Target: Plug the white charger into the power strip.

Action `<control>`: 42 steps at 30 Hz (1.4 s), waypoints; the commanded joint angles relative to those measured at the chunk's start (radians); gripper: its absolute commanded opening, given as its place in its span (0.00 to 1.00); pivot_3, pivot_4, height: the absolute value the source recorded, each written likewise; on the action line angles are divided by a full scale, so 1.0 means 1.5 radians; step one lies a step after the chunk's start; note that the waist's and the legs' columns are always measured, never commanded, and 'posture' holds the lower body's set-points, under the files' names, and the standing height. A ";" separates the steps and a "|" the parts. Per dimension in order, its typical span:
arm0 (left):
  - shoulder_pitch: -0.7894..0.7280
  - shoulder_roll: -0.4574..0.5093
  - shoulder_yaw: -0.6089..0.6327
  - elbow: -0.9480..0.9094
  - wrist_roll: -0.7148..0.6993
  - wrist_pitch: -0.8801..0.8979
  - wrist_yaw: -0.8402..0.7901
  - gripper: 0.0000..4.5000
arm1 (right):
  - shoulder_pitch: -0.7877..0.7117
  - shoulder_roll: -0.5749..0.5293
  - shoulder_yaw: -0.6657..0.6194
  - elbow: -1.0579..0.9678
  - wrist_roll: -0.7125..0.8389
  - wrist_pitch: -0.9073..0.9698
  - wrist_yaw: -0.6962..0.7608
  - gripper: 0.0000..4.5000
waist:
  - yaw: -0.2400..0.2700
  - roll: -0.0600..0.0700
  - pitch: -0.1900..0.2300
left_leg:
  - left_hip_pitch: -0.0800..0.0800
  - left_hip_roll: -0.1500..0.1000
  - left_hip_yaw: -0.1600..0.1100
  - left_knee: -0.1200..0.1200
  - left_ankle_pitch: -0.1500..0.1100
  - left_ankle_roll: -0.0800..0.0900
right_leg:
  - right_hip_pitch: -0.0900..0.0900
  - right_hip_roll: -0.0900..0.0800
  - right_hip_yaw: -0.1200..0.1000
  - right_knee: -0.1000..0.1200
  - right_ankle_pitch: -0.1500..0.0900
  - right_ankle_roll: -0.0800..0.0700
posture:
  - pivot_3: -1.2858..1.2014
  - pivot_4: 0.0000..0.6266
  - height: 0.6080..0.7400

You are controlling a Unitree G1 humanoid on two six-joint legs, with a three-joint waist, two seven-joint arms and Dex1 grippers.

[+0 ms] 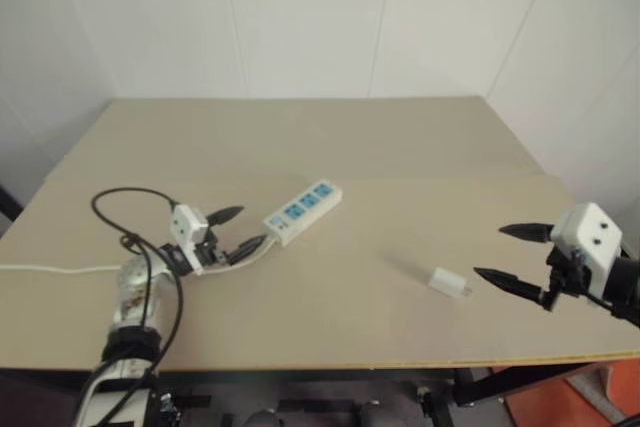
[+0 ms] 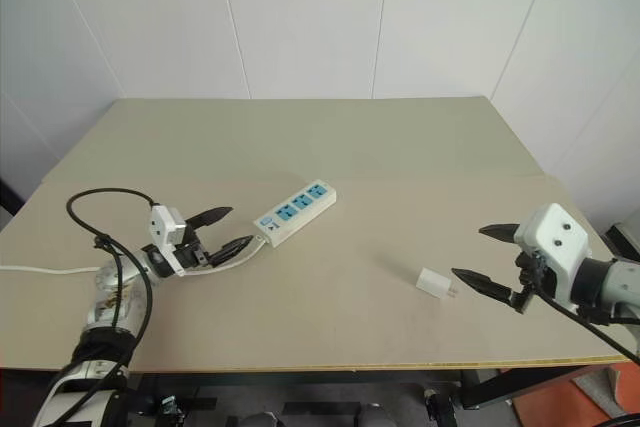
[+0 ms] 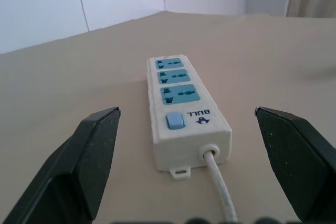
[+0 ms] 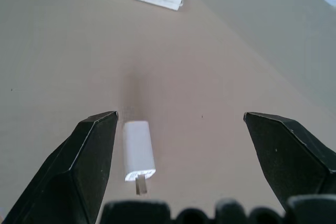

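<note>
From the head camera I see the white charger (image 2: pixel 435 283) lying on the table (image 2: pixel 330 142), well apart from the power strip (image 2: pixel 294 210), on the strip's right. My left gripper (image 3: pixel 186 129) stands wide and empty at the strip's cord end. My right gripper (image 4: pixel 178 129) is spread, with the charger near one finger. I judge this the reach step; next, centre over the charger and close.

Table (image 2: pixel 400 137) was bare between power strip (image 2: pixel 295 209) and white charger (image 2: pixel 434 284), open path across. Far half of the table open too. Left gripper (image 2: pixel 222 232) sat spread wide at the strip's switch end, its cord (image 1: pixel 40 269) running off past the arm toward the table's left side. Right gripper (image 2: pixel 482 259) fingers wide, charger just beside one finger (image 4: pixel 89 156), nothing between.
</note>
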 commanded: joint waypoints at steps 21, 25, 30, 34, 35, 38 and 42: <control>-0.038 -0.112 -0.055 0.088 0.079 -0.041 0.175 1.00 | 0.015 0.053 0.011 -0.099 0.034 0.039 -0.126 1.00 | 0.003 0.000 0.000 | 0.006 0.000 0.000 -0.001 0.000 0.000 | 0.007 0.000 0.000 -0.002 0.000 0.000 | 0.52 0.24 1.00; -0.045 -0.111 -0.068 0.096 0.085 -0.035 0.162 1.00 | 0.018 0.053 0.015 -0.103 0.031 0.039 -0.128 1.00 | 0.004 0.000 0.000 | 0.010 0.000 -0.001 -0.002 0.000 0.001 | 0.012 0.000 -0.001 -0.006 0.000 0.001 | 0.52 0.24 1.00; -0.048 -0.101 -0.076 0.078 0.079 0.031 0.141 1.00 | 0.019 0.057 0.019 -0.107 0.030 0.039 -0.134 1.00 | 0.004 0.000 0.000 | 0.010 0.000 -0.001 -0.002 0.000 0.001 | 0.012 0.000 -0.001 -0.006 0.000 0.001 | 0.52 0.24 1.00; -0.047 -0.096 -0.080 0.072 0.078 0.060 0.136 1.00 | 0.024 0.060 0.027 -0.111 0.025 0.036 -0.140 1.00 | 0.004 0.000 0.000 | 0.010 0.000 -0.001 -0.002 0.000 0.001 | 0.012 0.000 -0.001 -0.006 0.000 0.001 | 0.52 0.24 1.00; -0.047 -0.095 -0.080 0.070 0.076 0.067 0.132 1.00 | 0.025 0.060 0.029 -0.113 0.024 0.037 -0.142 1.00 | 0.004 0.000 0.000 | 0.010 0.000 -0.001 -0.002 0.000 0.001 | 0.012 0.000 -0.001 -0.006 0.000 0.001 | 0.52 0.24 1.00; -0.052 -0.090 -0.085 0.070 0.081 0.073 0.126 1.00 | 0.025 0.060 0.033 -0.114 0.024 0.036 -0.148 1.00 | 0.004 0.000 0.000 | 0.010 0.000 -0.001 -0.002 0.000 0.001 | 0.012 0.000 -0.001 -0.006 0.000 0.001 | 0.52 0.24 1.00; -0.065 -0.074 -0.096 0.097 0.099 0.082 0.120 0.81 | 0.024 0.059 0.036 -0.114 0.024 0.038 -0.153 1.00 | 0.004 0.000 0.000 | 0.010 0.000 -0.001 -0.002 0.000 0.001 | 0.012 0.000 -0.001 -0.006 0.000 0.001 | 0.52 0.24 1.00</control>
